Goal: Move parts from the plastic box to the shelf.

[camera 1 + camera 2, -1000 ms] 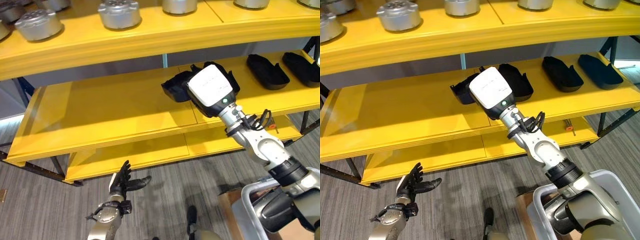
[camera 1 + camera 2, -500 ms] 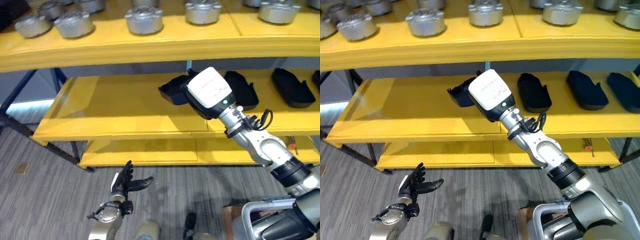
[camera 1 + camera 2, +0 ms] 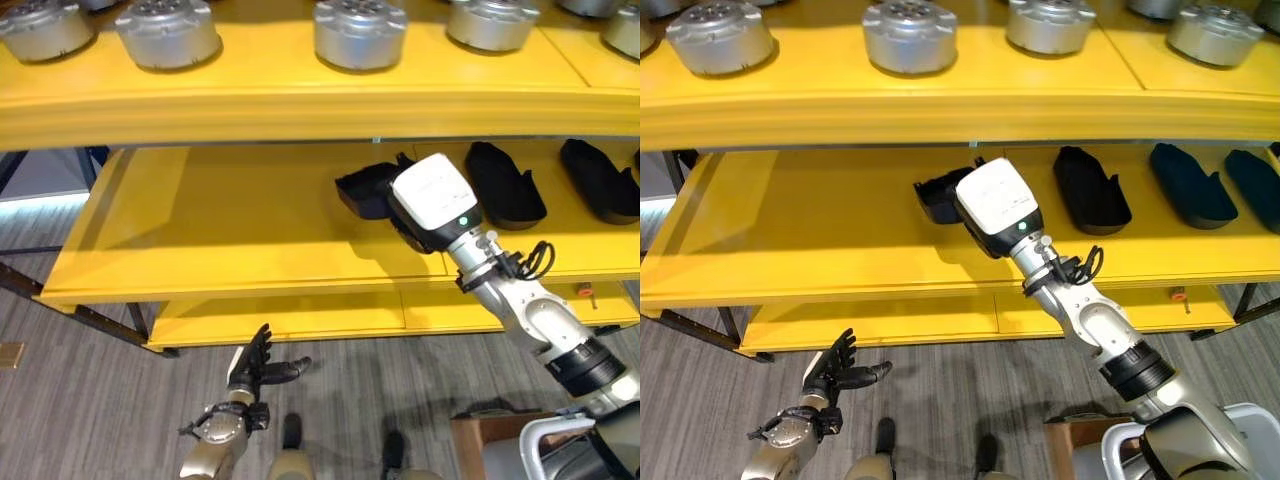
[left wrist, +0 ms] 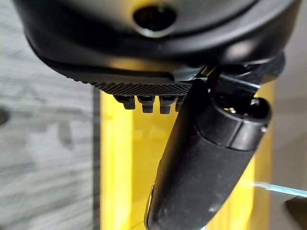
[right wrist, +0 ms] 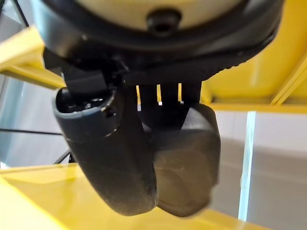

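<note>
My right arm reaches up to the middle shelf board (image 3: 230, 235). Its hand (image 5: 110, 153) is shut on a black moulded part (image 3: 363, 190), thumb on one side and fingers on the other. In the right wrist view the black part (image 5: 188, 158) sits just over the yellow board; I cannot tell whether it touches. From the head, the white wrist unit (image 3: 432, 198) hides the hand itself. Three more black parts (image 3: 505, 185) (image 3: 598, 180) lie on the same board to the right. The grey plastic box (image 3: 545, 435) shows at the lower right corner. My left hand (image 3: 250, 365) hangs open low over the floor.
Several round silver metal parts (image 3: 360, 32) stand in a row on the top shelf (image 3: 250, 100). The left half of the middle board is bare. A lower shelf board (image 3: 280, 318) runs beneath, with a small orange-handled tool (image 3: 584, 293) at its right end. A brown cardboard box (image 3: 470, 445) stands by the plastic box.
The whole view has shifted, so the camera moved. My right hand keeps hold of the black part over the middle shelf. The left hand stays open and low.
</note>
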{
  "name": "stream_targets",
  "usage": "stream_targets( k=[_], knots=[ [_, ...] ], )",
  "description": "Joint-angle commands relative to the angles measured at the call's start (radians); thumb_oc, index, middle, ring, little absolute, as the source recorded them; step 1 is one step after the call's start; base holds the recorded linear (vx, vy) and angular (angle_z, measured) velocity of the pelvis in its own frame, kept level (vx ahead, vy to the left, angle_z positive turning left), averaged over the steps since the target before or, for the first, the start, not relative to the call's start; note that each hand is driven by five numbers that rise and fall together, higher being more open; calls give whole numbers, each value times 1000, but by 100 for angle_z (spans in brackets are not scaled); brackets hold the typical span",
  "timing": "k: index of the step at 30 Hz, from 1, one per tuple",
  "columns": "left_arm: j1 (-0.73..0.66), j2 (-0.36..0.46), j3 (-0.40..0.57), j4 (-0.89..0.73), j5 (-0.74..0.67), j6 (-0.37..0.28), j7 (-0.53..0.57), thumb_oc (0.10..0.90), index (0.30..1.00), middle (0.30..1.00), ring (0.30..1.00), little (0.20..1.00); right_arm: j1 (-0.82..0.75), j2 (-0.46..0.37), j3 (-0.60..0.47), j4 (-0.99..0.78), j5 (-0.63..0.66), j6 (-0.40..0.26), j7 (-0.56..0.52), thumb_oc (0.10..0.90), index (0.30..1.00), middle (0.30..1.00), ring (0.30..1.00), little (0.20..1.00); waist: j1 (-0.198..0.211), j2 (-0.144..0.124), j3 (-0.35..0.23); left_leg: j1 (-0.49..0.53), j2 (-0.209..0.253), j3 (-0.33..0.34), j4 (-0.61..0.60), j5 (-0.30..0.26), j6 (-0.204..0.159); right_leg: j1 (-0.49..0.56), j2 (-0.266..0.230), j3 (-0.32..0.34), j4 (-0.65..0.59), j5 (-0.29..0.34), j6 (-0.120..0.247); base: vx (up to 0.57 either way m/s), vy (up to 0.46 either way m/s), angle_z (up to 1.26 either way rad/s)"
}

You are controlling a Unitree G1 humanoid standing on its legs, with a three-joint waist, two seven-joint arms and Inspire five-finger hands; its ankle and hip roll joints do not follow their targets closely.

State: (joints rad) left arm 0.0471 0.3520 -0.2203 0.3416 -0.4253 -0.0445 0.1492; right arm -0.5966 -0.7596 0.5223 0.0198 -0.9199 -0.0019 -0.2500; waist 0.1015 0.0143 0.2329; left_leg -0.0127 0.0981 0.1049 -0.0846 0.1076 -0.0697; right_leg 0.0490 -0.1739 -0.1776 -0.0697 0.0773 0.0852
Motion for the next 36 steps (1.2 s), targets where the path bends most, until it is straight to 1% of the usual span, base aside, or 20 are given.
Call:
stream_targets(
  k=[1,3,6,7,9,11,12,14,16,19,21,22,23,24,26,27,29,30,31,36],
  knots=[
    [-14,70,-23,-65,14,-87,13,900,1000,1000,1000,1000,-161,37,-81,-40,-3,35,-83,400,300,300,300,300,29,-72,-149,-30,-2,14,1,-8,21,86,-101,13,61,-29,92,141,245,1],
    [-10,72,-17,-72,18,-87,18,900,1000,1000,1000,1000,-187,59,-60,-22,-26,44,-71,400,300,300,300,300,36,-79,-157,-26,-42,33,4,-38,46,63,-142,25,68,10,117,160,287,-8],
    [-4,74,-8,-76,20,-89,22,900,1000,1000,1000,1000,-212,78,-38,-4,-51,48,-62,400,300,300,300,300,40,-82,-157,-18,-67,46,5,-61,69,23,-167,37,115,59,128,85,166,-13],
    [-4,74,-7,-76,20,-89,22,900,1000,1000,1000,1000,-214,79,-36,-3,-52,49,-62,400,300,300,300,300,42,-82,-158,-19,-68,49,5,-61,70,19,-169,41,118,59,129,59,114,-15],
    [0,80,-3,-83,22,-91,20,900,1000,1000,1000,1000,-234,89,-20,7,-65,51,-53,400,300,300,300,300,38,-73,-145,1,-86,52,-1,-73,90,-28,-175,53,217,124,129,64,167,-15],
    [0,85,-2,-82,24,-89,17,900,1000,1000,1000,1000,-239,91,-19,7,-64,53,-52,400,300,300,300,300,32,-65,-132,6,-85,47,-3,-75,96,-57,-164,63,275,127,122,22,107,-22],
    [-2,90,-1,-80,30,-88,18,900,1000,1000,1000,1000,-261,95,-3,5,-71,54,-53,400,300,300,300,300,28,-56,-118,20,-89,50,-3,-91,100,-105,-171,55,316,151,117,33,76,-26],
    [-2,93,7,-81,26,-92,18,900,1000,1000,1000,1000,-289,92,8,14,-68,53,-51,400,300,300,300,300,24,-52,-106,31,-90,60,-3,-105,93,-142,-185,34,254,167,115,48,15,-20],
    [-3,96,15,-83,16,-98,20,900,1000,1000,1000,1000,-323,102,13,26,-57,53,-54,400,300,300,300,300,27,-49,-87,39,-76,65,-3,-109,80,-182,-210,7,171,211,129,52,-123,-20],
    [-6,97,19,-82,12,-103,26,900,1000,1000,1000,1000,-339,111,23,27,-57,51,-58,400,300,300,300,300,28,-57,-73,54,-57,68,-3,-115,67,-192,-223,-17,105,240,145,59,-106,-33],
    [-3,92,14,-78,19,-97,19,900,1000,1000,1000,1000,-288,109,2,17,-47,45,-55,400,300,300,300,300,21,-75,-74,62,-57,55,-2,-117,53,-151,-217,-18,78,206,146,106,-167,34],
    [1,81,9,-80,25,-93,8,900,1000,1000,1000,1000,-248,114,-18,-2,-23,39,-45,400,300,300,300,300,20,-81,-78,52,-45,40,5,-111,39,-138,-215,-50,83,185,147,77,-267,64],
    [9,75,7,-88,22,-91,2,900,1000,1000,1000,1000,-229,107,-28,-27,-7,28,-44,400,300,300,300,300,21,-77,-71,28,-27,23,36,-110,29,-135,-211,-85,101,157,138,-31,-349,52],
    [3,78,2,-88,21,-92,2,900,1000,1000,1000,1000,-224,111,-29,-25,33,22,-38,400,300,300,300,300,24,-73,-46,-16,-4,9,77,-107,18,-141,-201,-110,115,122,125,-139,-318,50],
    [-14,88,-4,-91,14,-98,4,900,1000,1000,1000,1000,-248,107,-24,-15,60,22,-46,400,300,300,300,300,23,-67,-18,-80,20,-11,119,-98,5,-165,-187,-128,133,97,110,-190,-222,41],
    [-21,93,-8,-92,8,-100,6,900,1000,1000,1000,1000,-263,106,-20,-8,70,24,-50,400,300,300,300,300,26,-63,-6,-104,30,-18,130,-93,-1,-179,-181,-134,142,89,106,-203,-213,14],
    [-53,106,-20,-92,-27,-112,21,900,1000,1000,1000,1000,-323,83,3,41,80,39,-66,400,300,300,300,300,38,-39,44,-192,57,-51,166,-69,-26,-230,-168,-158,187,56,92,-212,-225,10],
    [-59,110,-23,-96,-32,-116,22,900,1000,1000,1000,1000,-344,78,13,60,84,44,-69,400,300,300,300,300,40,-30,55,-212,58,-59,171,-63,-31,-248,-168,-164,202,52,89,-179,-165,52],
    [-63,115,-27,-104,-38,-125,25,900,1000,1000,1000,1000,-379,80,23,126,106,59,-79,400,300,300,300,300,51,-11,79,-250,64,-71,168,-41,-40,-292,-166,-170,233,40,84,-116,-94,61],
    [-66,121,-32,-121,-49,-137,39,900,1000,1000,1000,1000,-425,100,43,252,143,90,-96,400,300,300,300,300,70,6,110,-294,65,-83,160,-21,-43,-340,-169,-176,257,37,81,-40,-43,28]
  ],
)
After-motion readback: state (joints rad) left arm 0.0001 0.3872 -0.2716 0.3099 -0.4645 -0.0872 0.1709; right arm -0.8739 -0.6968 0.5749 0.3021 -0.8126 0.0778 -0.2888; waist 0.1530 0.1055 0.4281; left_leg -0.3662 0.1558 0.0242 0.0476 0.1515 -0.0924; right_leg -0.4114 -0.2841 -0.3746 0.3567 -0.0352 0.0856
